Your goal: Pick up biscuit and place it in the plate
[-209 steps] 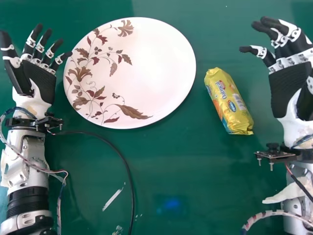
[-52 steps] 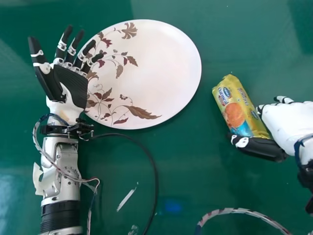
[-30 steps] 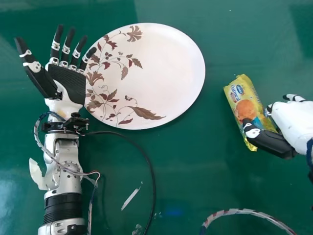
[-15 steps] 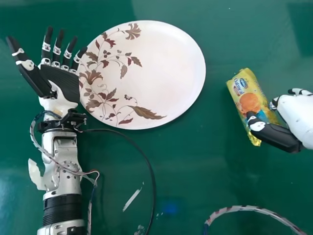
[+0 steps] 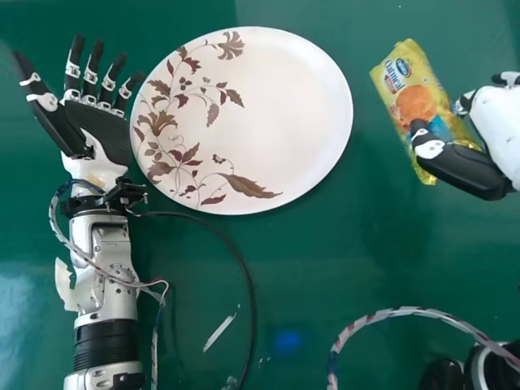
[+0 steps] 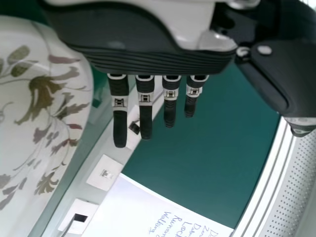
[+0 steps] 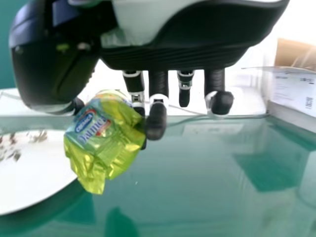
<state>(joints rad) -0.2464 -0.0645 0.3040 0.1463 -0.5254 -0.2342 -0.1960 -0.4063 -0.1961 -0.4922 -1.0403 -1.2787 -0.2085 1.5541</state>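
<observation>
One biscuit (image 5: 413,89), in one yellow packet, is at the far right, well apart from the plate (image 5: 301,122) and to its right; the right hand (image 5: 497,122), one of two hands, is holding it, with the one thumb across the packet's near part and fingers round behind it; the right wrist view shows the packet between thumb and fingers, raised above the worktop (image 5: 325,260); it slants, its far end leaning to the left, with one round biscuit picture on its upper face.

The left hand (image 5: 101,130) is wide, palm up, its fingers straight and spread towards the far side, the thumb out to the left; it lies just beside the plate's left rim, though whether the two touch I cannot tell.

There is one plate, white, far and a little left of the middle, with brown leafy sprays along its left part; the worktop is green and glossy; on it are one dark cable (image 5: 237,252), curving to the near side, and one thin white strip (image 5: 219,333) to the near left of the middle; one striped cable (image 5: 406,312) arches at the near right; the left wrist view has one white board (image 6: 143,212) with handwriting, and the right wrist view one white box (image 7: 296,96).
</observation>
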